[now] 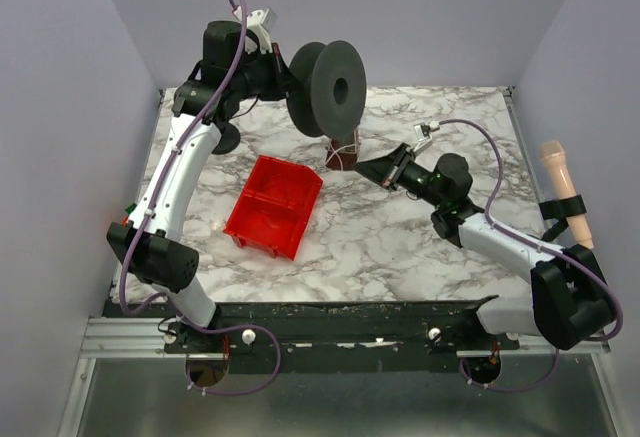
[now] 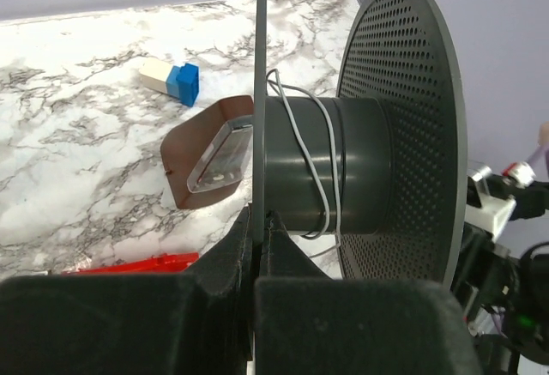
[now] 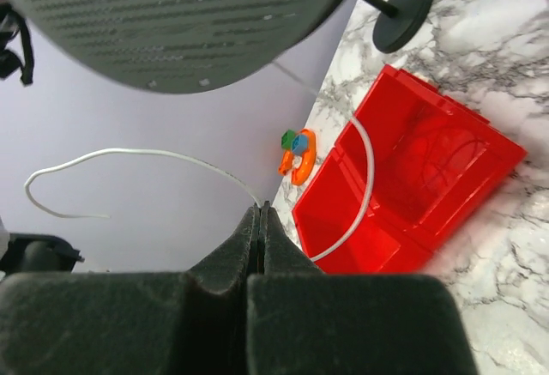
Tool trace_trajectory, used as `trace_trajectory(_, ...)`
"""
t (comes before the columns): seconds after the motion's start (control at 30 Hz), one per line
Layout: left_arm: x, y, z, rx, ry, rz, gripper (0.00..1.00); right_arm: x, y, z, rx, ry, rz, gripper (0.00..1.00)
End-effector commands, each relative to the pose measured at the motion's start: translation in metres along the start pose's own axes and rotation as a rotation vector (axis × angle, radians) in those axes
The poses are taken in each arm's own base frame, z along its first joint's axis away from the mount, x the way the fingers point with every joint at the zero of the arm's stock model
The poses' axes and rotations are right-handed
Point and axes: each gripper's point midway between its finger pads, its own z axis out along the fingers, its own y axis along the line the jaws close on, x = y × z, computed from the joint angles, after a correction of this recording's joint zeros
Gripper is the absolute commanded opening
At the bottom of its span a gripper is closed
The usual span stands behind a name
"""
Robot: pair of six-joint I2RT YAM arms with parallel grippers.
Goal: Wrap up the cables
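Left pincer (image 2: 260, 233) grips a flange of the black spool (image 2: 403, 135), held toward 12 o'clock over the surface (image 1: 400, 247); right pincer (image 3: 260, 216) pinches the white cable (image 3: 371, 160), partly wound round the core.

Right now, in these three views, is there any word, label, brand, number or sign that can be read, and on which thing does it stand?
None: no text can be read in any view.
The black spool, the red bin, the blue and white block and the orange piece show no print, label or number.
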Motion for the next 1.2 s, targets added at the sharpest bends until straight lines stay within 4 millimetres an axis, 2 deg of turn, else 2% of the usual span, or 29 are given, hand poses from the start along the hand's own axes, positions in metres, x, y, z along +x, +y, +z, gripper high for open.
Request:
trace_trajectory(0.0,-0.024,-0.036,-0.03,0.131,-0.088,0.073,0.0,-0.016,-0.003,-0.008,-0.058,-0.078,0.084,0.01)
trace_trajectory(0.13,-0.009,-0.037,-0.034,0.159,-0.054,0.103,0.0,-0.03,-0.023,-0.018,-0.015,-0.16,0.12,0.01)
trace_trajectory(0.33,0.018,-0.044,-0.042,0.245,0.002,0.156,0.0,-0.058,-0.039,-0.032,0.045,-0.245,0.109,0.01)
trace_trajectory(0.47,0.036,-0.051,-0.052,0.311,0.045,0.204,0.0,-0.076,-0.053,-0.035,0.107,-0.261,0.062,0.01)
trace_trajectory(0.6,0.054,-0.051,-0.06,0.331,0.09,0.259,0.0,-0.089,-0.058,-0.034,0.143,-0.26,0.009,0.01)
trace_trajectory(0.8,0.087,-0.055,-0.069,0.38,0.183,0.367,0.0,-0.11,-0.038,-0.027,0.156,-0.237,-0.119,0.01)
trace_trajectory(0.93,0.104,-0.061,-0.076,0.413,0.233,0.443,0.0,-0.114,-0.028,-0.022,0.154,-0.188,-0.182,0.01)
trace_trajectory(1.1,0.129,-0.065,-0.069,0.394,0.309,0.534,0.0,-0.117,-0.009,-0.022,0.126,-0.158,-0.254,0.01)
trace_trajectory(1.17,0.134,-0.064,-0.064,0.371,0.32,0.552,0.0,-0.117,0.001,-0.025,0.119,-0.153,-0.314,0.01)
